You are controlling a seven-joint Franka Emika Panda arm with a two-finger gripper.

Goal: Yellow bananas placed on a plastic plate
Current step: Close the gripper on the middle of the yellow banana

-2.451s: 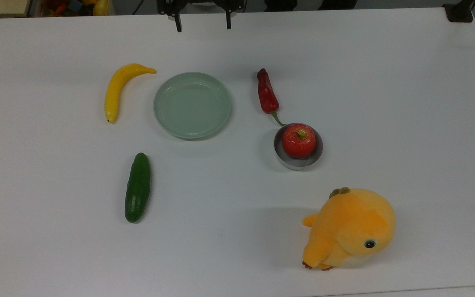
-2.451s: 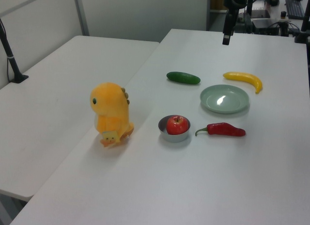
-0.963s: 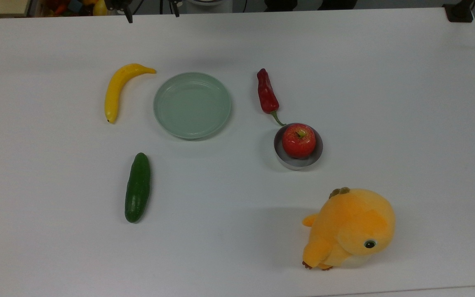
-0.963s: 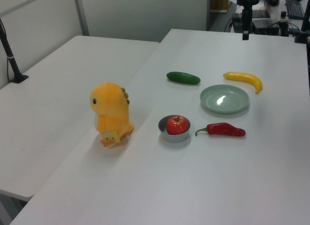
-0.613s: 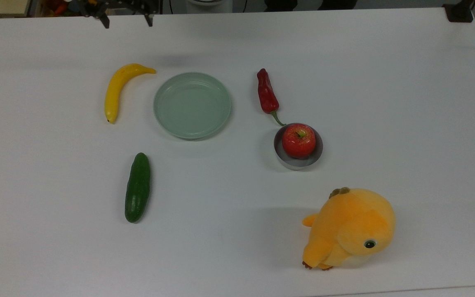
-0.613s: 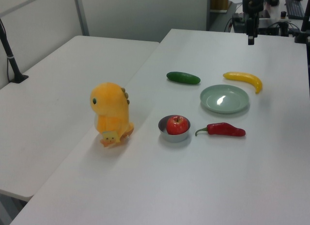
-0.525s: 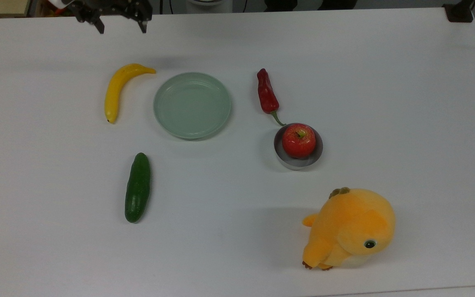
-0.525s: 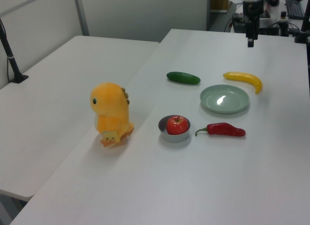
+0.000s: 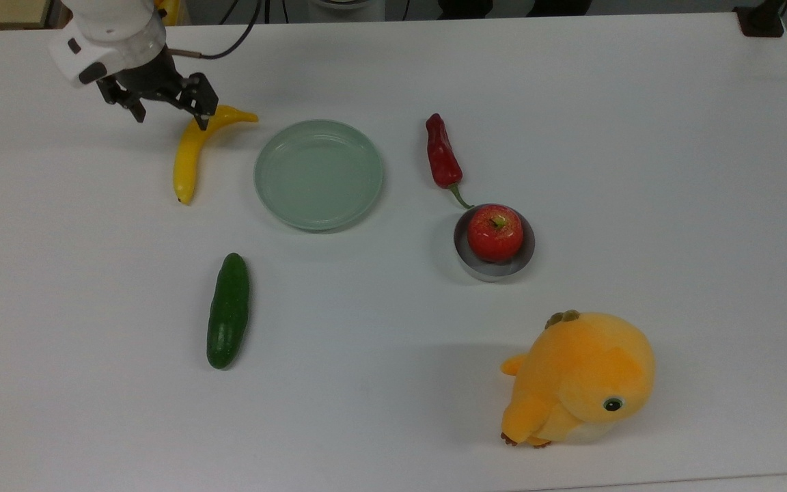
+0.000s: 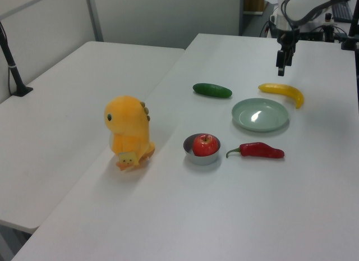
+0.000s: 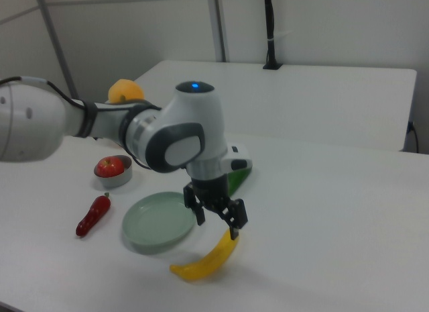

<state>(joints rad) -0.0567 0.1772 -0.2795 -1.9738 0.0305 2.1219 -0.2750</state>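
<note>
In the top view, the gripper [image 9: 169,115] hangs over the far left part of the white surface [image 9: 639,137], above the stem end of the yellow banana [image 9: 188,160]. Its jaws are spread, with nothing between them. The banana lies flat on the surface, just left of the plastic plate [image 9: 318,174] and apart from it; the plate is bare. Nearer the top view's bottom edge lies a cucumber [image 9: 228,311], and to the top view's right are a red chilli [image 9: 442,154], an apple [image 9: 495,232] in a small metal bowl [image 9: 527,256], and an orange plush toy [image 9: 581,379].

In the left view, the gripper [image 10: 281,61] sits above the surface, beyond the banana [image 10: 283,92], which rests at the far side of the plate [image 10: 260,114]. The gripper appears clear of the fruit, not touching it.

In the right view, the gripper [image 11: 217,217] hovers over the upper end of the banana [image 11: 204,260], jaws apart and pointing down, with the plate [image 11: 157,221] just to the right view's left.

Judging by this, the step in hand is the approach for the grasp; the banana is not yet held. The next move likely calls for shifting toward the banana's middle, lining the jaws across its narrow width, descending, and closing before lifting it to the plate.
</note>
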